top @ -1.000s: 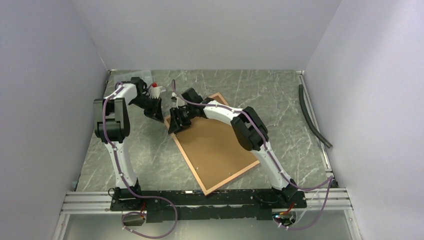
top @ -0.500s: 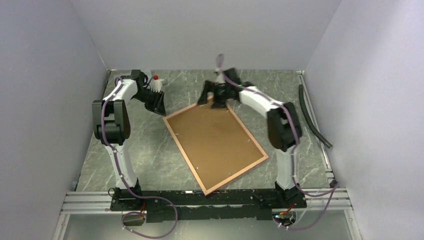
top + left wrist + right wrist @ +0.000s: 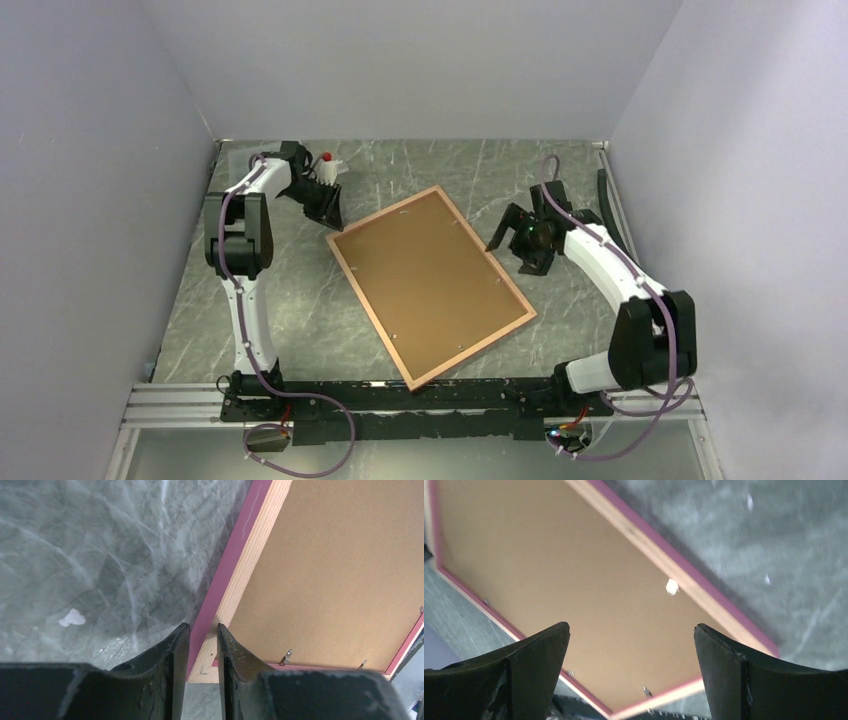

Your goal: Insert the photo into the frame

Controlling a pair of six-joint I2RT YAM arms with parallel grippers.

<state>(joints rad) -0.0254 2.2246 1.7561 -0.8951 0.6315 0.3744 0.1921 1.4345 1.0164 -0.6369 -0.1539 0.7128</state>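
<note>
Currently I am seeing the thin pink, tan-backed rectangular frame (image 3: pixel 247 555) lying back-up on the tabletop (image 3: pixel 300 320), its far-left corner rail passing between my left fingers (image 3: pixel 165 680), whether gripped I cannot tell, my right fingers (image 3: pixel 524 680) hanging spread wide alongside.

We see the white-and-black left arm (image 3: pixel 243 235) rising from its base at the near left, elbow folded high, forearm reaching to the far left. There the black two-finger left gripper (image 3: pixel 326 207) points down and in toward the middle. In its wrist view the jaws stand only a narrow gap apart, and we cannot tell whether they pinch anything. The white-and-black right arm (image 3: pixel 612 268) swings out to the right side, elbow near its base, forearm angled away and inward. The black two-finger right gripper (image 3: pixel 515 243) tilts down toward the left, its fingers spread wide
</note>
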